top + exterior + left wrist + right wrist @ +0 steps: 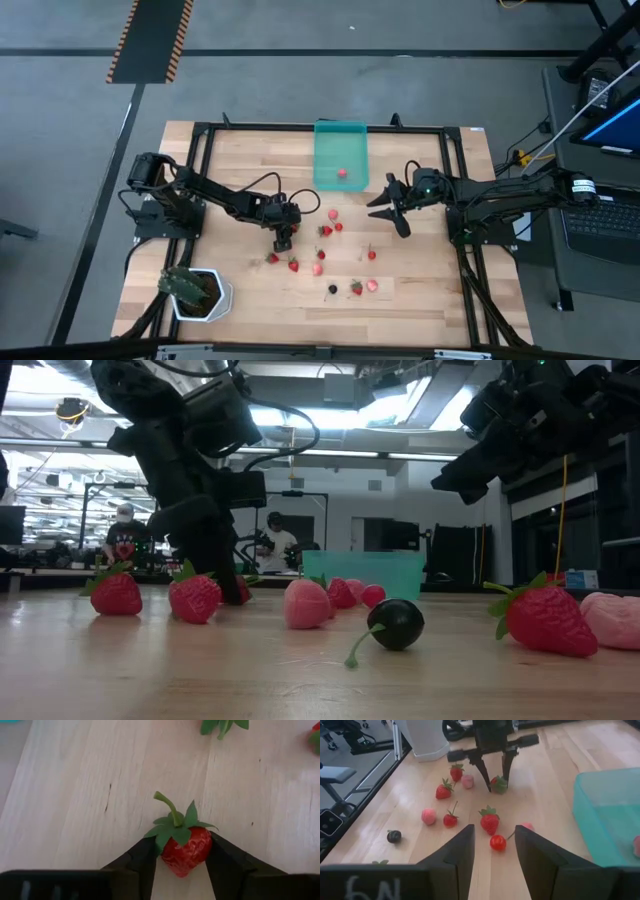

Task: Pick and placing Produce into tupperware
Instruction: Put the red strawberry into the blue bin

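Observation:
Several small red and pink produce pieces (pixel 320 256) and a dark berry (pixel 332 289) lie scattered on the wooden table. The teal tupperware (pixel 340 150) stands at the far middle with one red fruit (pixel 342 172) inside. My left gripper (pixel 283 242) is down among the fruits, shut on a red strawberry with a green top (pixel 184 849). The right wrist view shows the same gripper (pixel 495 781) and strawberry (pixel 499 784). To the right of the tupperware, my right gripper (pixel 393 205) hangs above the table, open and holding nothing. My left gripper pinches the strawberry's two red sides (pixel 202 847) between its two fingers, just below the green top. The fingers slant down from above on the table's left side. The strawberry lies on the table, its stem (pixel 167 804) pointing away from the gripper.
A white pot with a green plant (pixel 200 292) stands at the near left corner. A black frame (pixel 205 130) runs around the table's edges. People sit in the room beyond the table (pixel 275 540).

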Robot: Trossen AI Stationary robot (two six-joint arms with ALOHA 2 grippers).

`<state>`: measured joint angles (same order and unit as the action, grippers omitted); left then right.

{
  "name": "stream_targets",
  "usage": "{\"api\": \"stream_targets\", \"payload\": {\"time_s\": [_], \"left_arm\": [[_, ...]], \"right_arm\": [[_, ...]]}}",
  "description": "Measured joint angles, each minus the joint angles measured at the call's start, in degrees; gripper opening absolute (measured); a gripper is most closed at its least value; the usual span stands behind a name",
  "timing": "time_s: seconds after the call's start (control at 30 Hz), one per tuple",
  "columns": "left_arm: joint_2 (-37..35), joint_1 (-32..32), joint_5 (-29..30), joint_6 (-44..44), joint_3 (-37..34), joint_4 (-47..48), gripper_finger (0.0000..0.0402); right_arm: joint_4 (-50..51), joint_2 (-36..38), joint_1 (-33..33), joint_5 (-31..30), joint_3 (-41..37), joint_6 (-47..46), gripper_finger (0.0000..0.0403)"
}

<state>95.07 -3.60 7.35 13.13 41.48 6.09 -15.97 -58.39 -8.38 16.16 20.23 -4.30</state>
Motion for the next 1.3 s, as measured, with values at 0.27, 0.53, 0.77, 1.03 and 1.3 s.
{"api": "stream_targets", "payload": {"time_s": [0.27,0.53,0.77,1.03,1.3], "left_arm": [[0.0,0.0,-0.2,-3.0,0.0,-0.3,0.0134],[-3.4,0.0,-1.0,-4.8,-0.3,0.9,0.0134],[-10.8,-0.1,-0.9,-6.2,-0.3,5.3,0.0134],[-21.5,-0.1,3.2,-7.4,-0.8,10.9,0.0134],[-35.7,-0.8,5.7,-5.3,-9.2,6.9,0.0134]], "right_arm": [[1.6,0.0,0.0,0.0,0.0,0.0,0.0143],[1.6,0.0,0.0,0.0,0.0,0.2,0.0143],[1.7,0.0,0.0,0.0,0.0,0.2,0.0143],[1.7,0.0,0.0,0.0,0.0,0.1,0.0143],[2.2,0.0,0.0,0.0,0.0,0.2,0.0143]]}}
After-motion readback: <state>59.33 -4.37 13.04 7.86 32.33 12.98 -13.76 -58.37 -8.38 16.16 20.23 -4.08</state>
